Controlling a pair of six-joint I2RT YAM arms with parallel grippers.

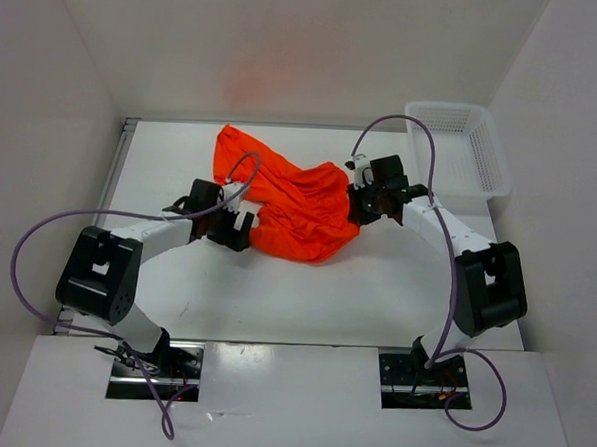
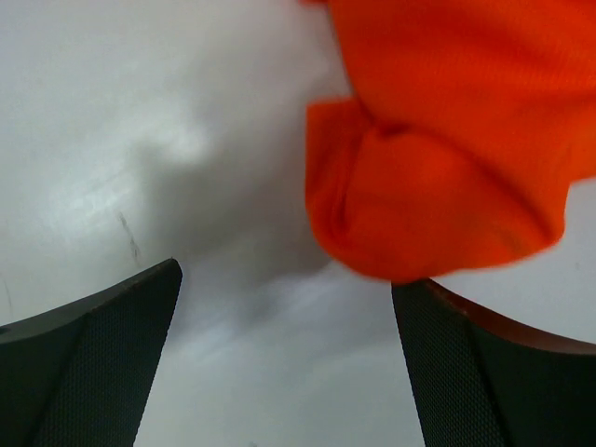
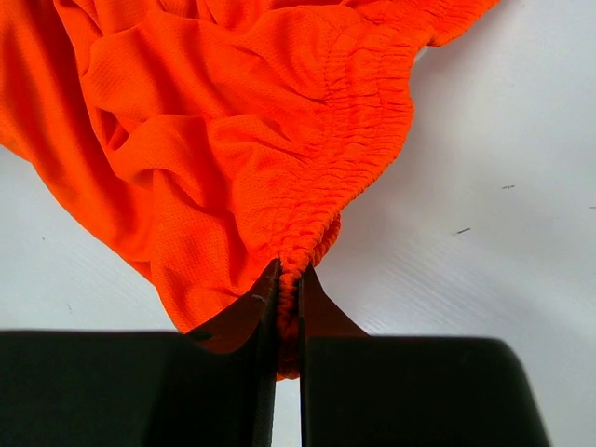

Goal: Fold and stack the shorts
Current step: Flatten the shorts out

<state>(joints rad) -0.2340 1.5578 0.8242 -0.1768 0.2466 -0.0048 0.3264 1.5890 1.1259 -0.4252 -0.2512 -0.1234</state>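
Note:
The bright orange shorts [image 1: 295, 203] lie crumpled in the middle of the white table, one leg trailing to the back left. My right gripper [image 1: 358, 203] sits at their right edge, shut on the gathered elastic waistband [image 3: 349, 177], which runs between its jaws [image 3: 288, 279]. At the shorts' left edge my left gripper [image 1: 240, 223] stands open. In the left wrist view a rounded fold of the shorts [image 2: 438, 186] hangs just beyond the right fingertip [image 2: 466, 345], and only bare table lies between the fingers [image 2: 287, 279].
A white mesh basket [image 1: 460, 157] stands at the back right corner. White walls close in the table [image 1: 295, 293] on three sides. Purple cables loop over both arms.

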